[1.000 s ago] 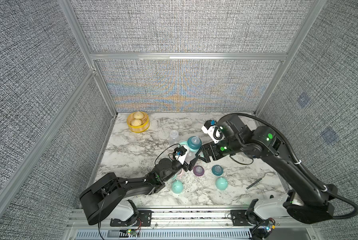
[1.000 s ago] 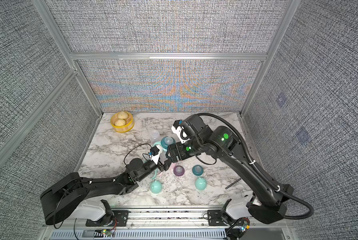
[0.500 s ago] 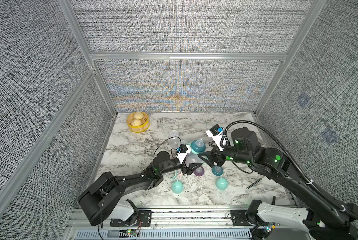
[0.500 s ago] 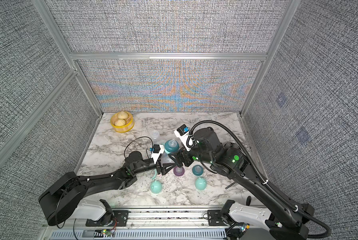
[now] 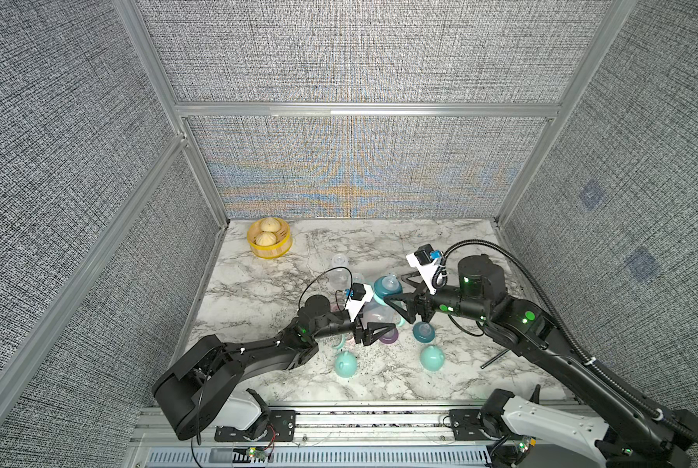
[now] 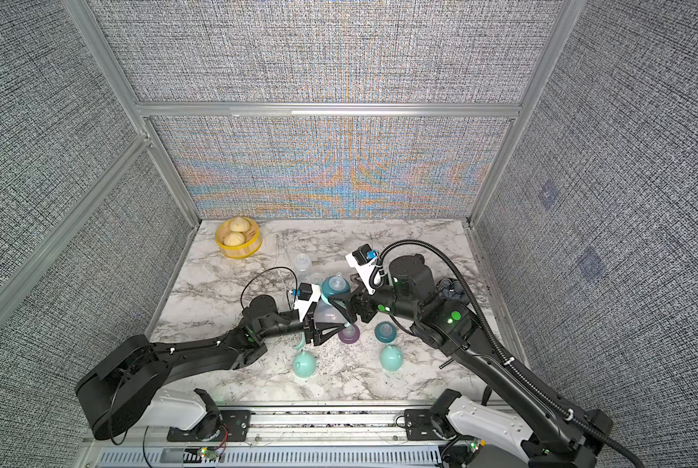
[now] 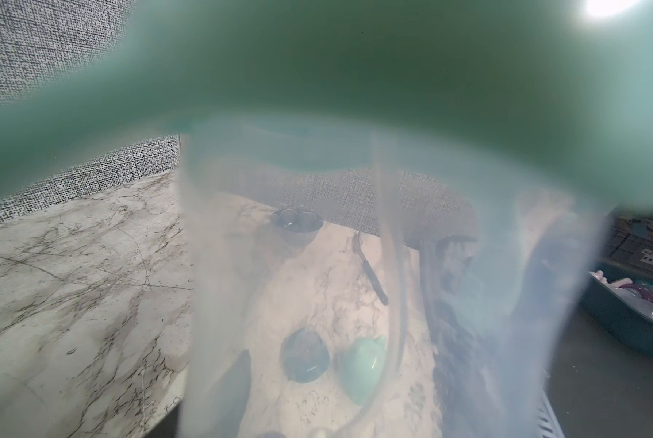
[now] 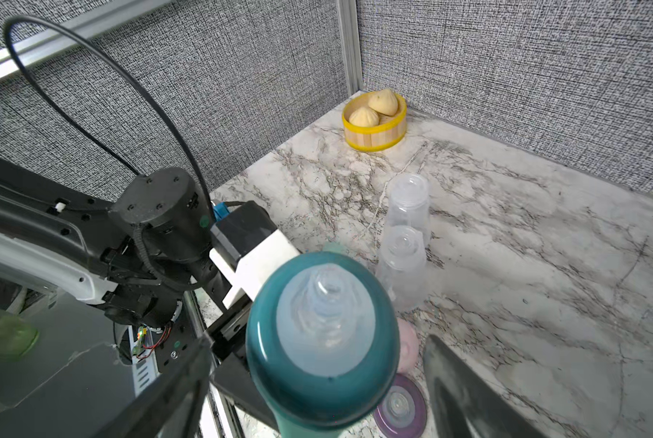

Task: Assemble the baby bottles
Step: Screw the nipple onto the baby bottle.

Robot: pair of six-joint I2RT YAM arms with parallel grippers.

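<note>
The left gripper (image 5: pixel 383 326) clamps the mint-ringed bottle (image 5: pixel 373 313) while the right gripper (image 5: pixel 394 288) stands open around its teal collar (image 8: pixel 323 333), which likely needs gripping and twisting tight next.

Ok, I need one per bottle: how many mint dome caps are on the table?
2. One cap sits near the front, about centre; the other cap lies to its right. More may be hidden.
</note>
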